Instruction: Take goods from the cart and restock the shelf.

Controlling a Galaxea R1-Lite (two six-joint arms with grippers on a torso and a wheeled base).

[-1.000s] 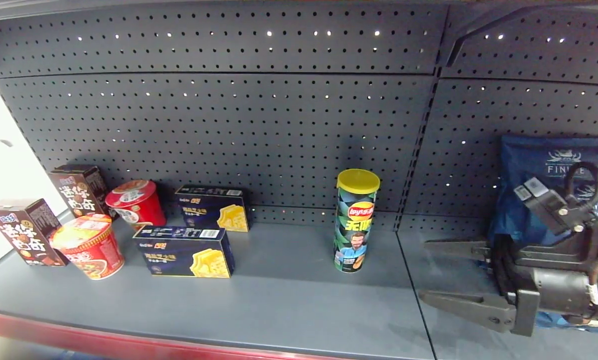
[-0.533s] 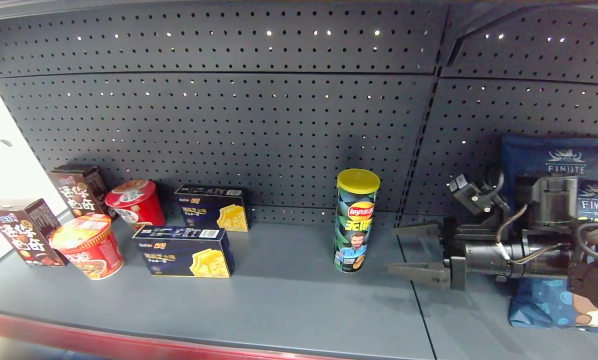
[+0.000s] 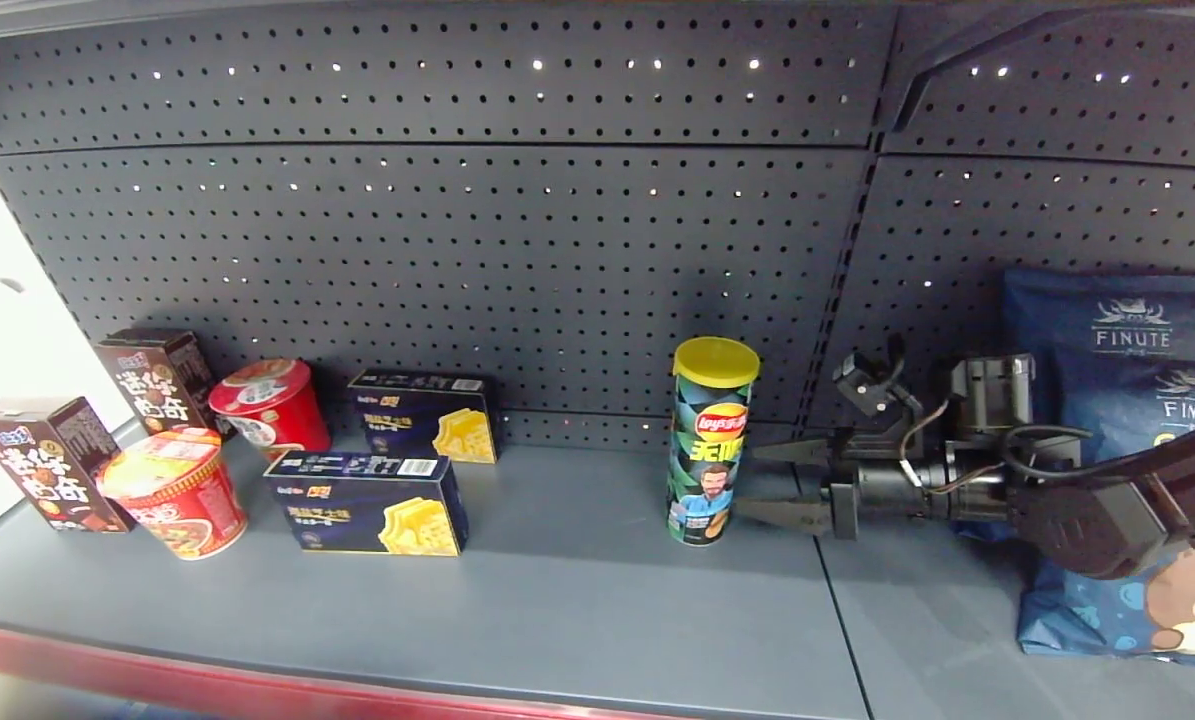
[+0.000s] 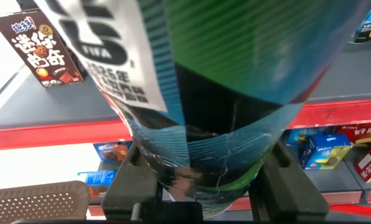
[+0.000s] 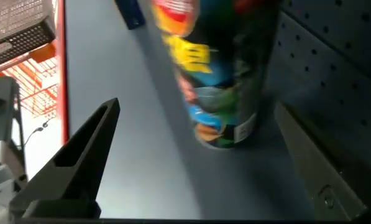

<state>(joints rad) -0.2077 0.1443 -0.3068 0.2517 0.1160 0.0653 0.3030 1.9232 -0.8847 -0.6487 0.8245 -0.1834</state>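
Now the right claw [image 3: 762,482], spread wide and empty, has slid left along the shelf [image 3: 557,600] to just beside the one upright chip can [image 3: 712,440]. The left claw [image 4: 204,186] grips a second can [image 4: 235,74]. On the shelf stand two brown boxes [image 3: 47,465], two noodle cups [image 3: 177,490], two blue boxes [image 3: 367,500] and two blue bags [image 3: 1107,320].

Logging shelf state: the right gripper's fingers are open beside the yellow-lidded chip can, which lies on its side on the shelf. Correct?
No. The chip can stands upright on the shelf, not on its side; the head view shows it. The right gripper has its fingers open beside it.
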